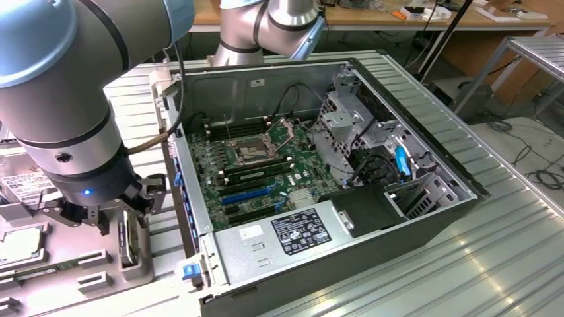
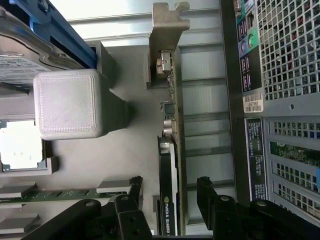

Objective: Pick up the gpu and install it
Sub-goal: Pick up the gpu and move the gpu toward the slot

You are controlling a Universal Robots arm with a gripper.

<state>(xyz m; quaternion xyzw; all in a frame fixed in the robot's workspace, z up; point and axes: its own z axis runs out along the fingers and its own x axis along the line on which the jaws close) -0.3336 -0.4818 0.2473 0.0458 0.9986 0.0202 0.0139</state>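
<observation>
Lettering reading NVIDIA QUADRO is showing on the black cooler of the gpu (image 2: 167, 170), which is standing on its long edge in a groove of a grey holder tray (image 2: 130, 150), its silver end bracket (image 2: 167, 30) pointing away from the wrist camera. The pincer (image 2: 170, 205) is hanging directly over the card with its jaws spread wide, one black finger (image 2: 127, 215) on the cooler side and the other on the green board side; both are standing just beside the card without touching it, so nothing is being gripped. On the same tray, a square grey block (image 2: 65, 102) is rising near the card, a long green memory stick (image 2: 60, 194) is lying in its own recess, and a silver hard drive (image 2: 20, 60) with a white label is sitting further off. In the exterior view the tray and card are sitting at the exterior view's left of an open computer case (image 1: 238, 86), just beside its wall. Inside the case the motherboard (image 1: 255, 158) and a labelled power supply (image 1: 282, 231) are lying exposed. Everything is resting on a ribbed metal worktop (image 1: 493, 264).
</observation>
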